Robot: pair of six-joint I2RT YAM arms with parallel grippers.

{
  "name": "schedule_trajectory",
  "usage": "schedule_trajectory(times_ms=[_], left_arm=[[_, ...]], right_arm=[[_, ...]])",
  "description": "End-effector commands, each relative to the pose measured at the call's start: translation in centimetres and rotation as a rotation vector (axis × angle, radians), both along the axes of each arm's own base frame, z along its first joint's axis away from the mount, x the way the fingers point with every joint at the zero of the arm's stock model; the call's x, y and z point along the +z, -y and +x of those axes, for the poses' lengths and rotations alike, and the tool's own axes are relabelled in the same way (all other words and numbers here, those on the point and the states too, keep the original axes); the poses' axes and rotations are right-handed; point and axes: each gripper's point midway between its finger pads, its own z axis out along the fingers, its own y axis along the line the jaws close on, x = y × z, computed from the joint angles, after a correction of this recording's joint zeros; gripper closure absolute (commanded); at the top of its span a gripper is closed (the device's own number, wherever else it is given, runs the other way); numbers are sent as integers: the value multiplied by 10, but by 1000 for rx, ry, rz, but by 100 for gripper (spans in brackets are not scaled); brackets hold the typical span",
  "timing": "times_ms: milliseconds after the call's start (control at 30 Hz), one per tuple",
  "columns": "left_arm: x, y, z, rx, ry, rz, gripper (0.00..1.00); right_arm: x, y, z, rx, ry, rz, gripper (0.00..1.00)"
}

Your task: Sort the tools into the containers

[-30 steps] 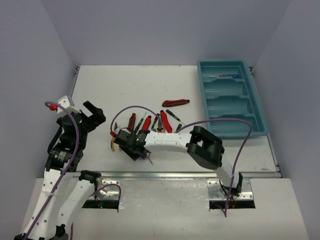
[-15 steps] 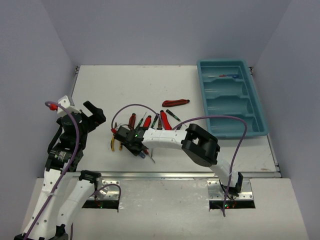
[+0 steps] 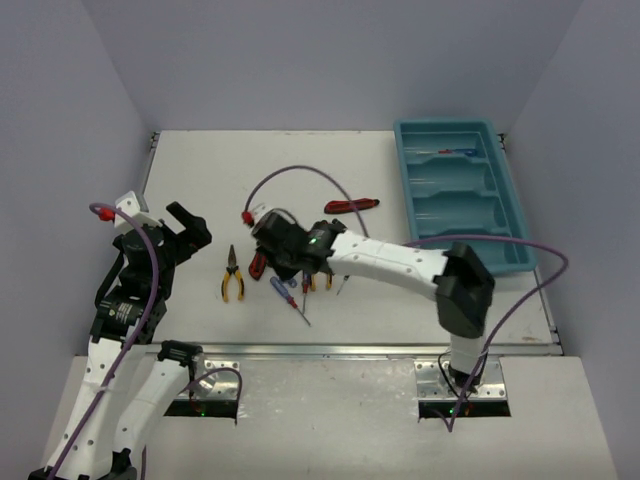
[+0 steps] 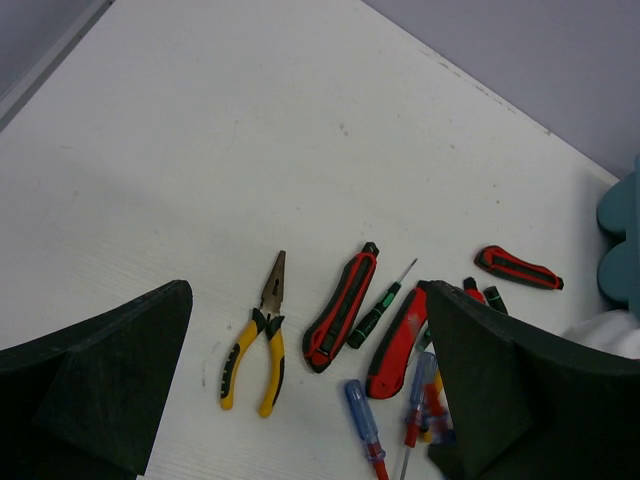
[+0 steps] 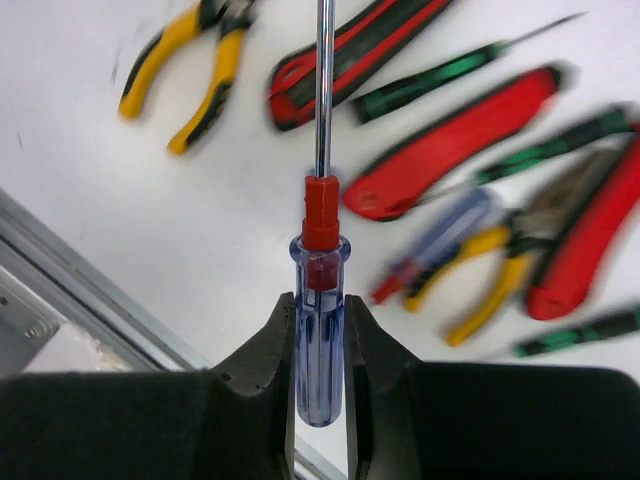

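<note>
My right gripper is shut on a blue-handled screwdriver with a red collar, held above the table with its shaft pointing away from the jaws. In the top view the right gripper hangs over the pile of tools. Yellow pliers lie left of it, and a second blue screwdriver lies in front. Red utility knives and a black-green screwdriver lie in the pile. The teal tray stands far right with one screwdriver in its far compartment. My left gripper is open and empty.
One red knife lies apart between the pile and the tray. The table's metal front rail runs close to the pile. A purple cable arcs over the right arm. White walls close in the table.
My right gripper has moved from the left of the pile, by the yellow pliers, back and to the right over it, carrying the blue screwdriver. The pliers now show fully. The left arm has not moved.
</note>
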Motion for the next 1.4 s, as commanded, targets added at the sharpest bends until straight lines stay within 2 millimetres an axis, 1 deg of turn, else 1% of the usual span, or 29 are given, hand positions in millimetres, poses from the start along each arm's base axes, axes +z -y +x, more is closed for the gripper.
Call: schedule_trajectory(times_ms=[0, 33, 67, 100, 133, 167, 200, 233, 300, 333, 367, 400, 433, 467, 500, 600, 700, 833, 867, 933, 967, 1067, 1100, 1167, 1233, 1267, 1300, 1333, 1367], left_arm=[[11, -3, 3, 15, 47, 0, 0], [11, -4, 3, 15, 46, 0, 0], [11, -4, 3, 15, 45, 0, 0], [11, -3, 3, 15, 45, 0, 0], [11, -3, 3, 13, 45, -1, 0], [11, -3, 3, 12, 43, 0, 0], [11, -3, 4, 12, 42, -1, 0], [10, -3, 4, 11, 41, 0, 0], [10, -3, 4, 12, 40, 0, 0], [10, -3, 4, 13, 39, 1, 0], [9, -3, 4, 15, 36, 2, 0], [9, -3, 4, 15, 37, 2, 0], [10, -3, 4, 15, 39, 1, 0], [9, -3, 3, 15, 39, 1, 0], [10, -3, 3, 14, 40, 1, 0], [8, -3, 4, 11, 35, 2, 0], [8, 0, 6, -3, 33, 2, 0], [7, 2, 6, -19, 31, 3, 0], [7, 2, 7, -20, 31, 4, 0], [7, 4, 8, -28, 27, 3, 0], [6, 4, 8, -32, 23, 2, 0], [5, 7, 10, -45, 19, 2, 0], [5, 7, 10, -47, 20, 2, 0], [5, 8, 9, -50, 19, 3, 0], [6, 7, 9, -49, 23, 3, 0], [6, 7, 9, -49, 24, 3, 0], [6, 7, 9, -47, 22, 3, 0], [5, 7, 9, -45, 20, 3, 0], [5, 6, 9, -41, 20, 4, 0]], right_arm=[[96, 88, 108, -313, 130, 252, 100], [102, 133, 147, -448, 131, 303, 100], [104, 163, 169, -537, 123, 342, 100], [106, 184, 185, -617, 103, 394, 100], [110, 244, 221, -795, 114, 466, 100], [111, 248, 230, -844, 109, 511, 100], [113, 286, 254, -983, 134, 576, 100], [114, 318, 271, -1098, 156, 630, 100], [116, 372, 297, -1322, 215, 707, 100], [106, 393, 309, -1399, 236, 695, 100], [115, 404, 322, -1441, 267, 724, 100], [109, 414, 329, -1496, 270, 733, 100], [98, 423, 336, -1574, 263, 742, 100], [82, 444, 342, -1675, 255, 768, 100], [86, 452, 345, -1709, 275, 797, 100], [72, 466, 375, -1736, 304, 826, 100], [56, 471, 403, -1745, 308, 851, 100], [38, 469, 422, -1742, 293, 895, 99], [34, 468, 424, -1732, 291, 902, 90], [33, 465, 429, -1714, 295, 933, 63], [34, 465, 430, -1703, 302, 931, 61], [42, 461, 433, -1650, 304, 923, 40], [48, 458, 433, -1622, 310, 924, 33], [71, 451, 435, -1529, 346, 932, 23], [118, 439, 431, -1418, 402, 937, 18], [130, 434, 429, -1369, 428, 911, 17], [150, 424, 426, -1301, 460, 884, 16], [187, 409, 417, -1208, 512, 860, 14], [190, 389, 405, -1153, 508, 795, 13]])
